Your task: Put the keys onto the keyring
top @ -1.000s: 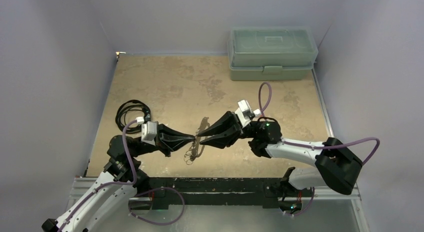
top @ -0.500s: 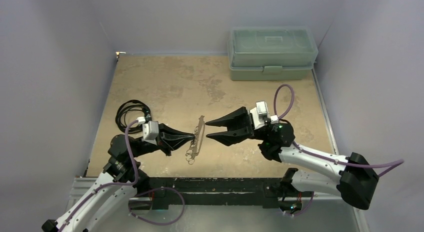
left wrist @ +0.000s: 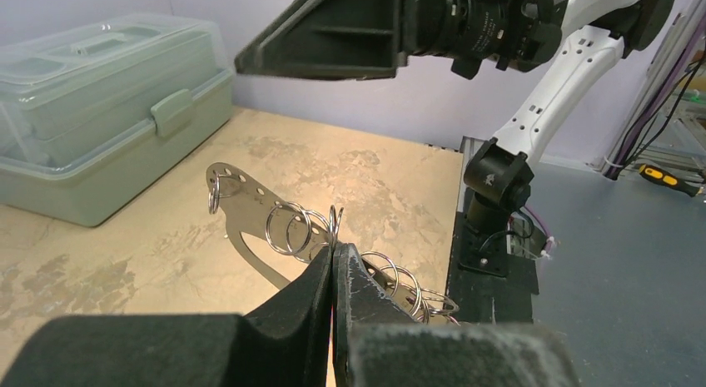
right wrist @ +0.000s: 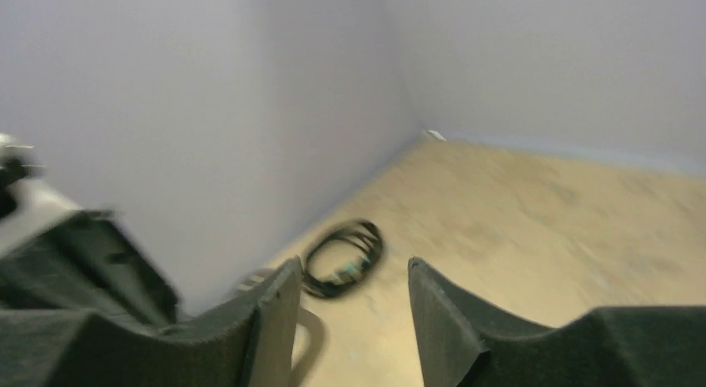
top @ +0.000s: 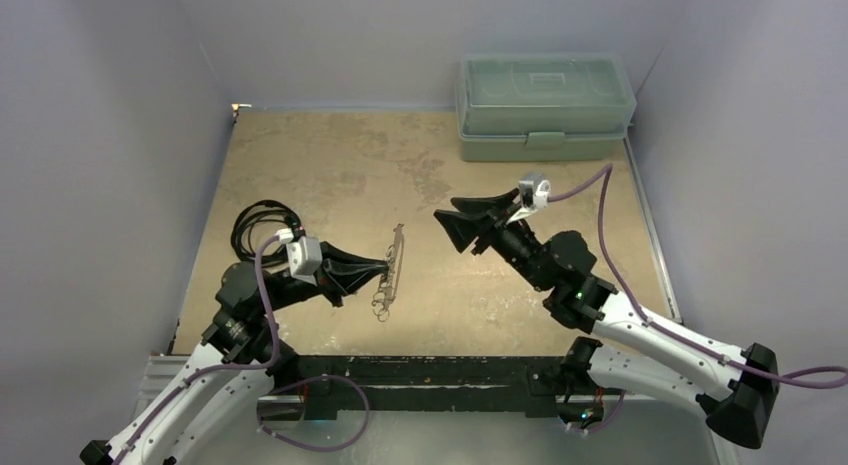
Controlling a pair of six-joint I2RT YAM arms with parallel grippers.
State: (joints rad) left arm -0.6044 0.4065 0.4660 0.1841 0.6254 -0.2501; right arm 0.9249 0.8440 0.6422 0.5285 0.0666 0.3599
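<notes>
The keyring (top: 391, 270) is a flat silver strip with holes that carries several thin wire rings. It hangs above the tan table (top: 340, 165), held by my left gripper (top: 385, 273). In the left wrist view the left gripper (left wrist: 334, 252) is shut on one wire ring, and the keyring's strip (left wrist: 241, 205) runs off to the left. My right gripper (top: 448, 213) stands open and empty, raised to the right of the keyring and apart from it. In the blurred right wrist view nothing lies between the right gripper's (right wrist: 354, 279) fingers. The keys show in no view.
A pale green lidded toolbox (top: 545, 105) stands at the back right and also shows in the left wrist view (left wrist: 100, 112). A coiled black cable (top: 262, 225) lies at the table's left edge, seen too past the right fingers (right wrist: 345, 258). Grey walls close in on three sides.
My right gripper has drawn back from the keyring, up and to the right, with its jaws spreading wider. The left gripper has kept its hold and barely shifted.
</notes>
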